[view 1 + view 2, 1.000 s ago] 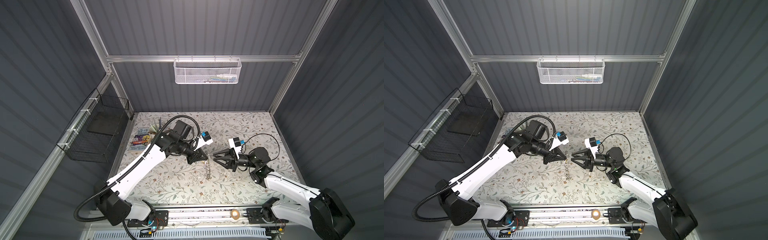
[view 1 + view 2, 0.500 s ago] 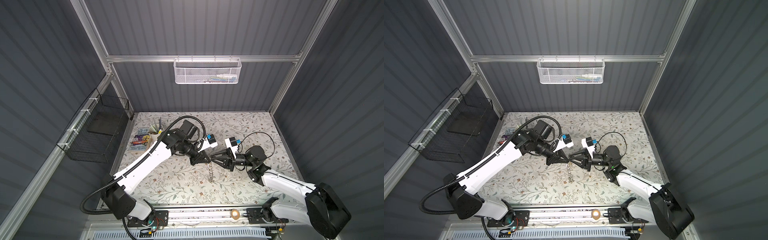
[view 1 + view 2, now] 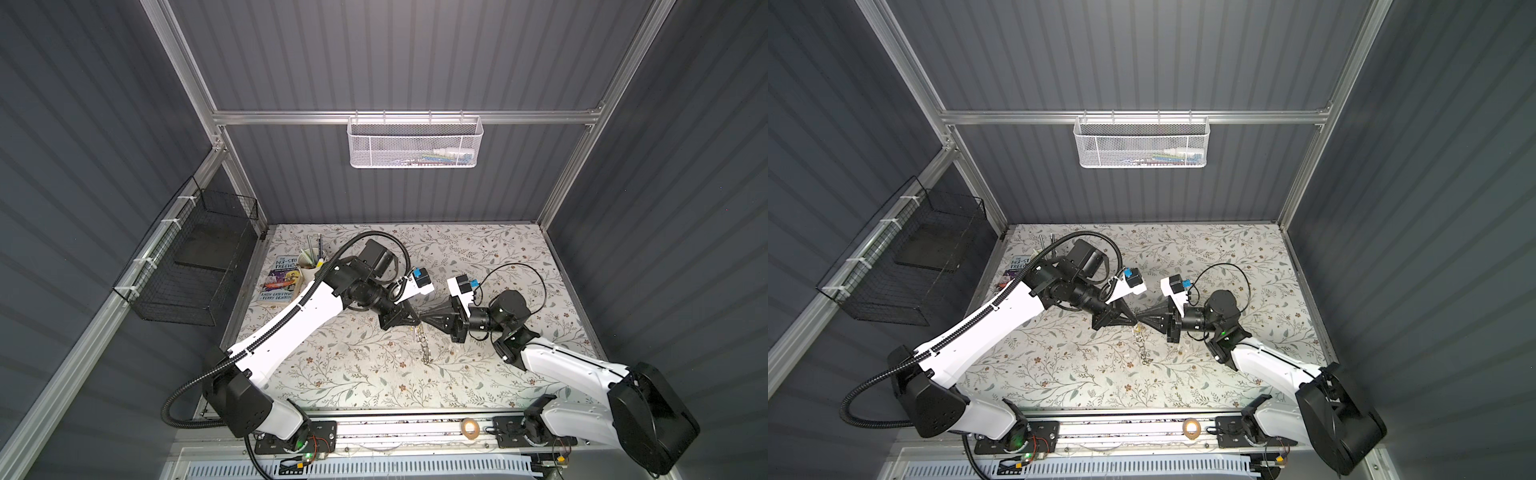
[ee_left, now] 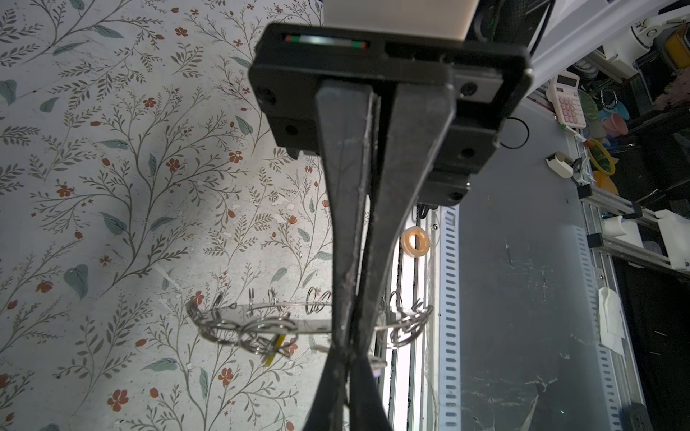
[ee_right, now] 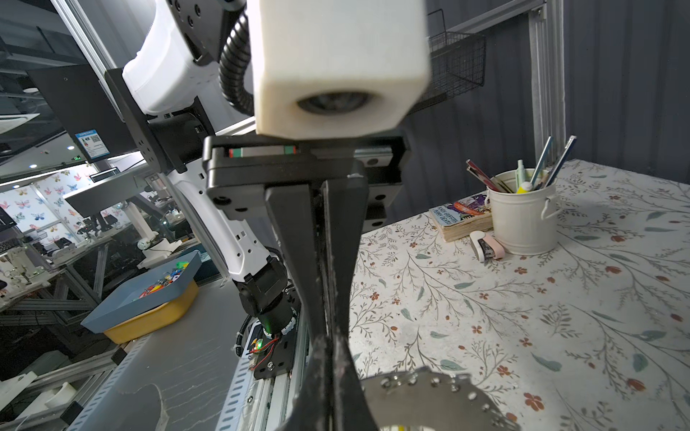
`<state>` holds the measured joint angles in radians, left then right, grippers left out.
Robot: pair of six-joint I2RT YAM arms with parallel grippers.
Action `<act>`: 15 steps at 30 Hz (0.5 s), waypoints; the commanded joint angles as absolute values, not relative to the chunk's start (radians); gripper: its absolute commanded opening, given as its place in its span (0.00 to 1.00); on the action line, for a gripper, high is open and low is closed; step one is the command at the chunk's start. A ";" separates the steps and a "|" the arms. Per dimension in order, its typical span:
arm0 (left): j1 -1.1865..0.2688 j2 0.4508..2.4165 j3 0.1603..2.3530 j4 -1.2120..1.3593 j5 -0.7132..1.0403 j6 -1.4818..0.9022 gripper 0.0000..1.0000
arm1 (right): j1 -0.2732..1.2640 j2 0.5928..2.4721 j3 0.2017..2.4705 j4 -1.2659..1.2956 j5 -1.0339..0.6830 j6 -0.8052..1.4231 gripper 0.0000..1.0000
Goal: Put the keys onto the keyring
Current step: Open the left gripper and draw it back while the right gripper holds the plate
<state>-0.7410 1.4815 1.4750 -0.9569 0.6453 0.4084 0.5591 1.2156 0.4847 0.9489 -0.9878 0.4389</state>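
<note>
We see the keyring (image 3: pixel 422 345) hanging edge-on above the table, long axis downward, just under the meeting tips of the left gripper (image 3: pixel 414 320), closed on its upper rim, and the right gripper (image 3: pixel 426 319), also fully closed, its hold unclear to us.

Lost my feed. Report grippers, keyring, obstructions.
Left gripper shut on keyring, hanging below. Right gripper shut, tips meeting left's; hold unclear. Yellow tag among ring loops. Nothing blocking.

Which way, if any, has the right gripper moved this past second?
Yes. In both top views the right gripper shifted slightly left against the tape roll at the front, meeting the left gripper.
</note>
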 commanded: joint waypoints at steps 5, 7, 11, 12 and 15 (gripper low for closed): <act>-0.718 1.371 1.392 -0.815 0.609 0.342 0.15 | 0.565 1.192 0.486 1.001 -0.963 0.468 0.00; -0.709 1.324 1.335 -0.764 0.613 0.313 0.21 | 0.566 1.199 0.480 1.050 -0.962 0.495 0.00; -0.697 1.249 1.248 -0.694 0.601 0.262 0.26 | 0.567 1.221 0.478 1.149 -0.965 0.567 0.00; -0.695 1.224 1.217 -0.660 0.589 0.242 0.26 | 0.567 1.221 0.477 1.174 -0.968 0.588 0.00; -0.682 1.127 1.090 -0.477 0.579 0.129 0.29 | 0.569 1.221 0.463 1.248 -0.957 0.628 0.00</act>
<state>-0.6918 1.1858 1.1656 -0.6422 0.5945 0.2470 0.5602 1.2209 0.4751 1.1042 -0.9661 0.5606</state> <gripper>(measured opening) 0.283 0.050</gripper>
